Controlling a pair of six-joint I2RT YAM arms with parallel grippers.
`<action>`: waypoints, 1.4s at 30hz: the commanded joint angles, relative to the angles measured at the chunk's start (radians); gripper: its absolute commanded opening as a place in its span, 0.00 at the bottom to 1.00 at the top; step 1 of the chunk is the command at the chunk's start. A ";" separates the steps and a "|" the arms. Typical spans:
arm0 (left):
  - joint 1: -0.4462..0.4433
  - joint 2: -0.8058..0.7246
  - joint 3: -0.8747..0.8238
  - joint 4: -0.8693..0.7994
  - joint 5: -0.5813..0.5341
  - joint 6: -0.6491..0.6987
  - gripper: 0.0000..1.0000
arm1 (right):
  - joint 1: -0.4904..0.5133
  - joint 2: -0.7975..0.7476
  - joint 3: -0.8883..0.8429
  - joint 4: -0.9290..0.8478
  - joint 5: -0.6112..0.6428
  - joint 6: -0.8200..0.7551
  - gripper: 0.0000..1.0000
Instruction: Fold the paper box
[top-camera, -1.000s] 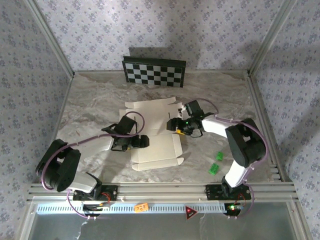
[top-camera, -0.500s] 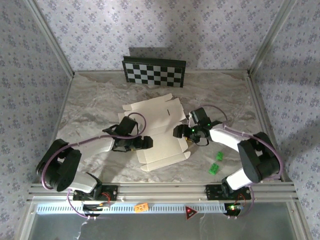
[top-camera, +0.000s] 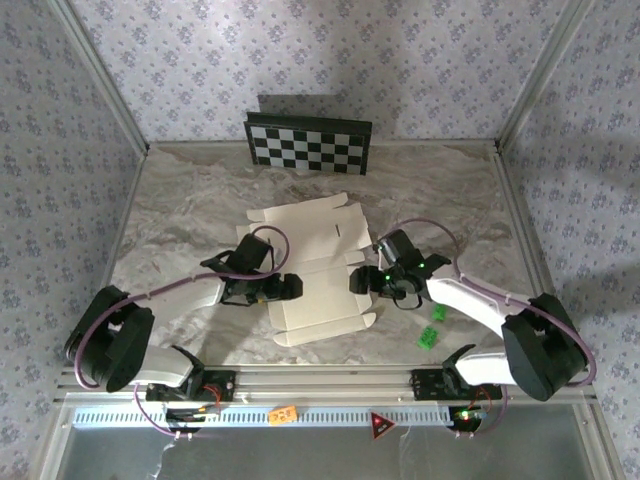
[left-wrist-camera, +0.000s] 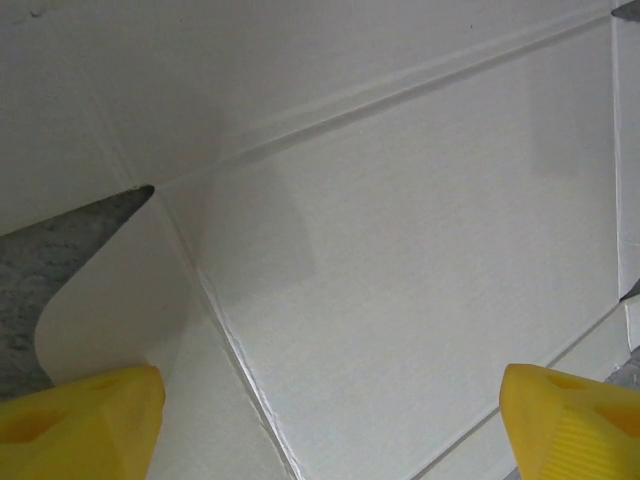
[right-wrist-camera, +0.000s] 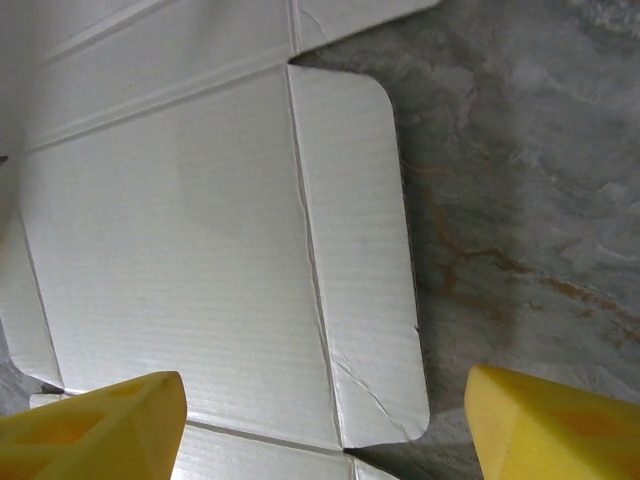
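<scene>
The left claw (top-camera: 288, 286), spread and empty, sits over the left edge of the flat cream-white cardboard cut-out box (top-camera: 312, 268). The right claw (top-camera: 358, 283), likewise spread and empty, faces it over the right edge. The sheet lies unfolded on the grey marbled bench (top-camera: 180, 200) between them, its long axis running away from the bases, about equally near both arms.

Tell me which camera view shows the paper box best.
The top external view: the whole paper box lies flat and unfolded there, cream-white face up, with most of its outline visible. The left wrist view gives a close-up of its creased panels; the right wrist view gives one panel with a rounded flap beside it.
</scene>
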 joint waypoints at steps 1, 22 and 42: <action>-0.006 -0.017 0.019 -0.015 -0.033 -0.002 0.87 | 0.002 0.045 0.077 0.043 -0.049 -0.043 0.76; -0.015 0.109 0.006 0.034 0.028 0.004 0.87 | 0.086 0.372 0.122 0.196 -0.095 0.008 0.74; 0.006 -0.077 0.110 -0.105 -0.091 0.011 0.89 | 0.082 0.210 0.132 0.157 -0.022 0.067 0.74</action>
